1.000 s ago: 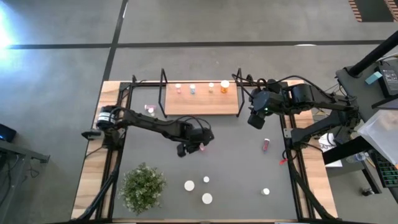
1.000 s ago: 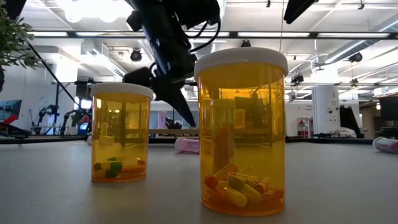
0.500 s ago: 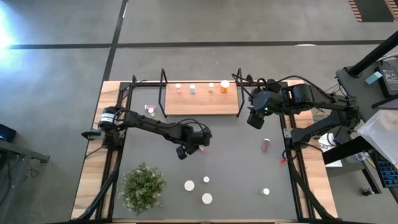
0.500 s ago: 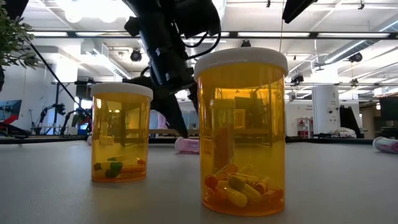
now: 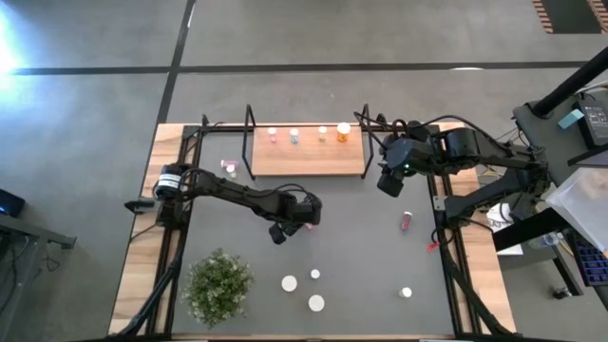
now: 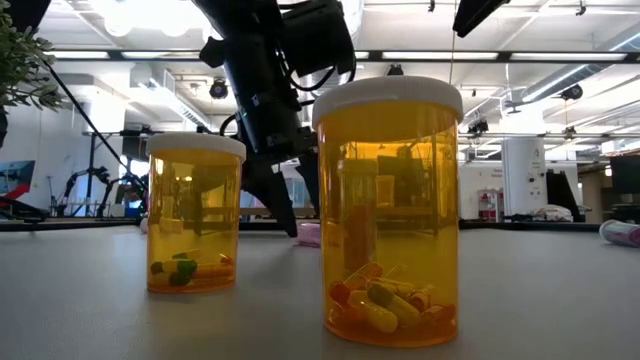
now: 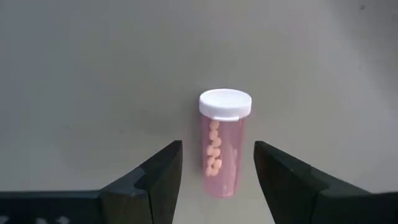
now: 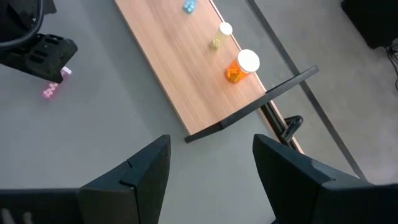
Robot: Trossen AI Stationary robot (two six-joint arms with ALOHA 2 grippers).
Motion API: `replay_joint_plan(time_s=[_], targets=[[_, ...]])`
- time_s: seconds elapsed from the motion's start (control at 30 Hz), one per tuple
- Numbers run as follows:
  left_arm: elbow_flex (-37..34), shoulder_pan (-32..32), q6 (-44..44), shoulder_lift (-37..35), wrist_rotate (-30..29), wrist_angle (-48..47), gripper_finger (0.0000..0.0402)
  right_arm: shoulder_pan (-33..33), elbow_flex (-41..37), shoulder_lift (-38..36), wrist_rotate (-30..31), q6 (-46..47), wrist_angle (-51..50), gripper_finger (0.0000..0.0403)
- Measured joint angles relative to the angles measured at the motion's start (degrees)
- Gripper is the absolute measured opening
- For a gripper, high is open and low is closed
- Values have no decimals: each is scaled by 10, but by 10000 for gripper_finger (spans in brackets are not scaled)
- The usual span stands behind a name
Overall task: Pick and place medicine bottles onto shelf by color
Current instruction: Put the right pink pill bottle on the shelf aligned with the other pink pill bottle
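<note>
Pink pill bottle lies on the table between the left end effector's open fingers. Closing off-centre could roll it away. The right end effector waits open near the shelf.

Between my dark fingers: pink bottle, white cap, peach pills. Shelf light wood; orange bottle white-capped.
</note>
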Motion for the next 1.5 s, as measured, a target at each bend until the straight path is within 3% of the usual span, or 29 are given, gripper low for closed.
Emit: replay_joint_plan(time_s=[0.53,0.93,1.27,1.5], targets=[[-24,3,18,-1,15,4,183,0,0,0,0,0,0,219],[-30,3,108,-2,-9,2,181,0,0,0,0,0,0,219],[-31,7,125,-2,-34,-3,122,0,0,0,0,0,0,219],[-31,12,173,-2,-36,0,114,0,0,0,0,0,0,219]])
